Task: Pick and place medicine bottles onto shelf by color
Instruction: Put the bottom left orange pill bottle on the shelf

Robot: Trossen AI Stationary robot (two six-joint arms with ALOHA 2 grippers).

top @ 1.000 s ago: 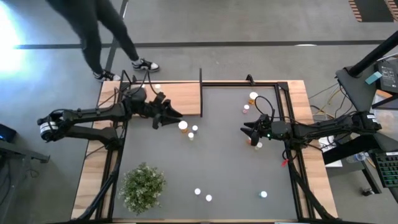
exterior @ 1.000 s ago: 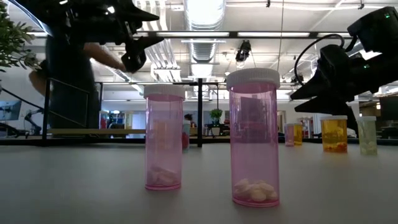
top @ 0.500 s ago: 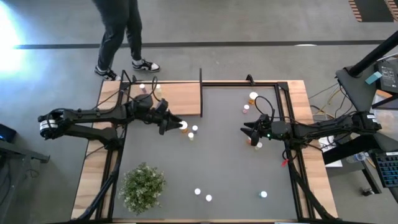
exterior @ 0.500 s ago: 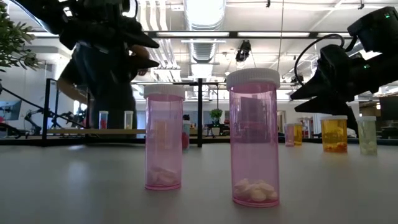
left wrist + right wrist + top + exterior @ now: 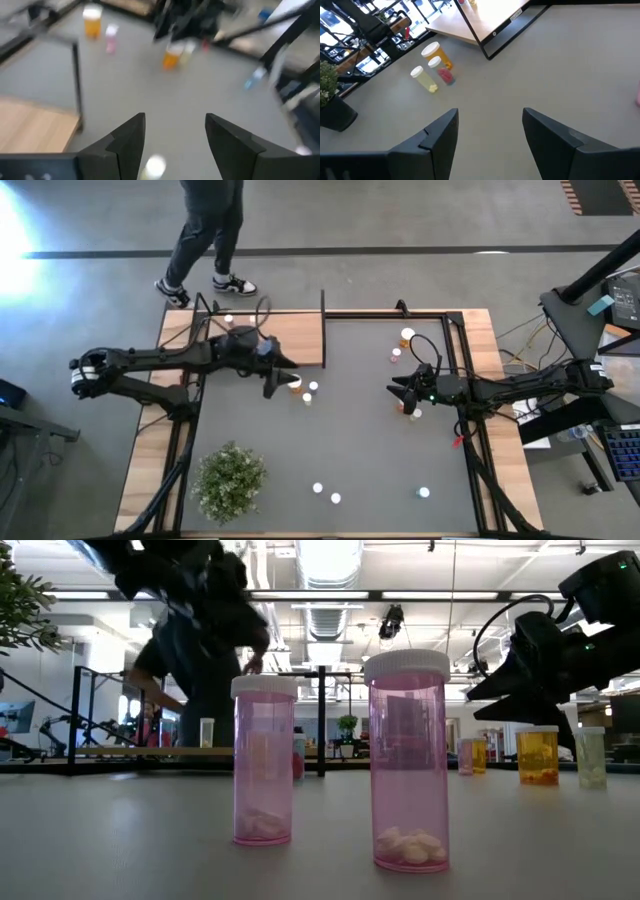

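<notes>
Bottles are what I'm sorting: over the last second my left claw [image 5: 283,383] has turned and come down a little near the shelf [image 5: 290,340] at the desk's far edge and now hangs over the orange bottle [image 5: 294,383] just in front of the shelf, its jaws parted and holding nothing. To me that means the last drop-off is finished and this bottle, with the small ones beside it [image 5: 312,387], is my next pick. My right claw [image 5: 397,391] has stayed near the desk's right edge, jaws apart and empty.
</notes>
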